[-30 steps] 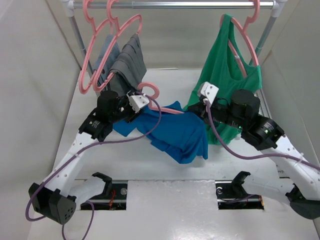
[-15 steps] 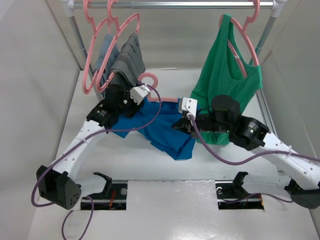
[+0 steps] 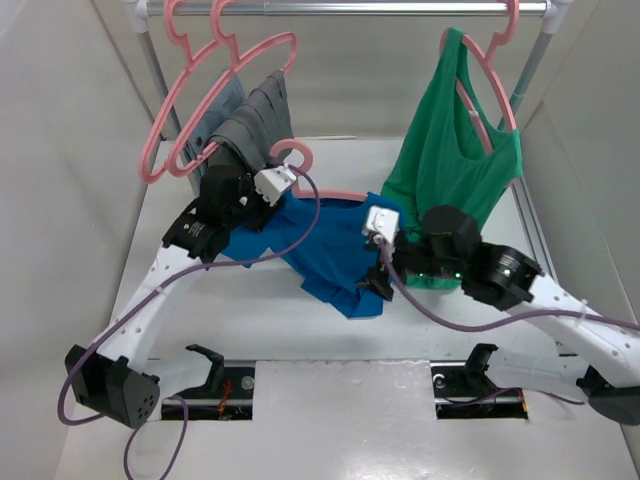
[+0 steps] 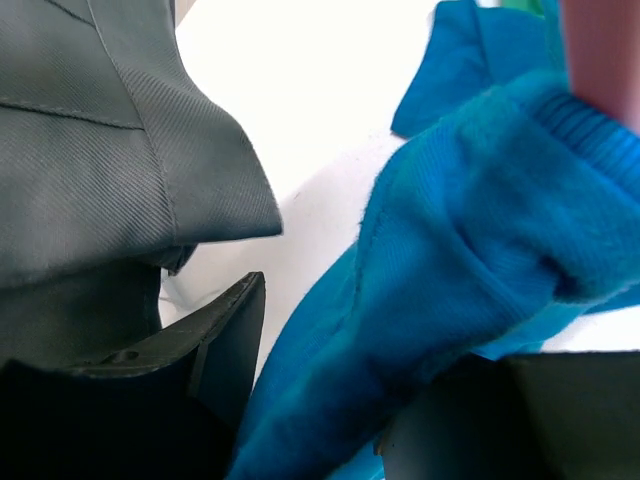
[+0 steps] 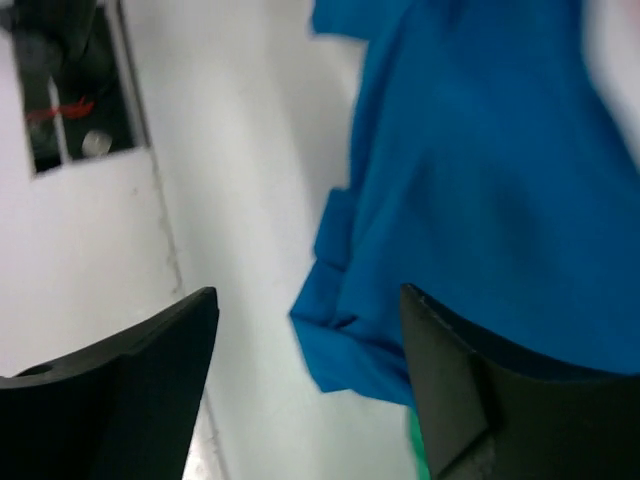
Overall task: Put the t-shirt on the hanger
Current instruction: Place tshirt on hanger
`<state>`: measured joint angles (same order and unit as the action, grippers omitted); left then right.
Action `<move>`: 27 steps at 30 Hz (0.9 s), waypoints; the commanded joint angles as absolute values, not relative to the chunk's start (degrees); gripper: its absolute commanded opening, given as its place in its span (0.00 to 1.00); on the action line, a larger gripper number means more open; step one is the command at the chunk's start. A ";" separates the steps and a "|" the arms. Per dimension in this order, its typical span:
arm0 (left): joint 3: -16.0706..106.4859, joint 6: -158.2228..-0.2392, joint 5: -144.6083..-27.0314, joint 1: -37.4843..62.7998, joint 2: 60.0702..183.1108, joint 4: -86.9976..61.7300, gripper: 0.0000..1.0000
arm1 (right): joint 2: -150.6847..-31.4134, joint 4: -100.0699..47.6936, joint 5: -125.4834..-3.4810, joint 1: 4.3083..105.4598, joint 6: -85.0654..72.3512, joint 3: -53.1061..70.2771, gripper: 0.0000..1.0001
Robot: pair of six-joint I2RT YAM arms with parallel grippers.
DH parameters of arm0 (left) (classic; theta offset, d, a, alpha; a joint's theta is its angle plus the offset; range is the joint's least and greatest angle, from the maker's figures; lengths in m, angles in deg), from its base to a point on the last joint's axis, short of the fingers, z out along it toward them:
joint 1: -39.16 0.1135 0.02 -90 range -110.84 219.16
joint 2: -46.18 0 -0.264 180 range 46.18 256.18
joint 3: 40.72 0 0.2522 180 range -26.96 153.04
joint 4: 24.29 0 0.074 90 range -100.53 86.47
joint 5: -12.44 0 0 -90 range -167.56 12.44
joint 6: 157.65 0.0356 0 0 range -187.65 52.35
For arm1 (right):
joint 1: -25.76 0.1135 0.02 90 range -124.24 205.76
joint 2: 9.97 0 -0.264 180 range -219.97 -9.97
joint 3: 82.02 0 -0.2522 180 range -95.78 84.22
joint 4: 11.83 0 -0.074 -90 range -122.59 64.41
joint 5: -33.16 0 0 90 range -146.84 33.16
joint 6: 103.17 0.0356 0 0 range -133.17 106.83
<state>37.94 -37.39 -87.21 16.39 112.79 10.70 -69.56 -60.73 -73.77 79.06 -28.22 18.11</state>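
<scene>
The blue t-shirt (image 3: 330,250) hangs bunched above the white table, its upper end lifted at my left gripper (image 3: 262,200). The pink hanger (image 3: 298,152) shows its hook beside that gripper, and its bar runs right along the shirt's top. In the left wrist view the blue t-shirt (image 4: 450,260) fills the space between my left gripper (image 4: 340,380) jaws, with the pink hanger (image 4: 600,50) at the upper right. My right gripper (image 3: 375,280) hovers open over the shirt's lower right edge. In its wrist view my right gripper (image 5: 310,300) holds nothing, and the t-shirt (image 5: 480,170) hangs below.
A rail (image 3: 350,8) crosses the back. Pink hangers with grey garments (image 3: 250,120) hang close behind my left gripper. A green tank top (image 3: 450,150) hangs at the right, just behind my right arm. White walls close in both sides. Two slots (image 3: 215,385) sit at the table's front.
My right gripper has opened, let go of the shirt and swung left and nearer, to the shirt's lower edge. My left arm has shifted slightly back; the grey-garment hangers have swung.
</scene>
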 commanded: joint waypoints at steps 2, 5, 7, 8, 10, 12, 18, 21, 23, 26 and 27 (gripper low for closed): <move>34.84 -33.30 -93.45 15.61 105.96 7.14 0.00 | -65.60 -55.30 -63.19 79.37 -26.88 9.35 0.80; 32.55 -29.25 -96.52 14.47 103.24 7.14 0.00 | -68.67 -56.61 -61.15 79.37 -28.63 3.46 0.81; 32.01 -28.72 -97.86 14.46 103.23 7.14 0.00 | -73.22 -58.45 -60.54 79.37 -30.74 0.04 0.82; 32.01 -28.19 -97.86 14.46 103.23 7.14 0.00 | -74.82 -60.47 -60.53 79.37 -32.40 -1.02 0.82; 32.01 -27.32 -100.05 14.46 103.23 7.66 0.00 | -77.89 -62.06 -60.01 79.37 -33.03 -3.74 0.82; 32.01 -27.31 -100.67 14.46 102.61 7.66 0.00 | -80.97 -62.07 -60.01 79.37 -34.43 -4.45 0.82; 32.54 -27.31 -101.20 14.46 102.61 7.66 0.00 | -86.43 -63.21 -63.26 79.37 -36.29 -6.40 0.80; 32.54 -27.31 -101.73 14.46 102.08 8.19 0.00 | -86.96 -61.98 -63.25 77.71 -36.29 -4.74 0.72; 32.02 -26.70 -102.26 14.46 101.47 8.19 0.00 | -86.44 -59.97 -66.14 76.13 -34.98 -3.59 0.52; 32.01 -26.69 -102.87 14.46 100.94 8.19 0.00 | -86.43 -58.82 -70.71 73.22 -34.97 -2.26 0.25; 32.01 -26.69 -102.87 14.46 100.94 8.19 0.00 | -85.82 -58.21 -72.90 73.22 -34.97 -2.26 0.07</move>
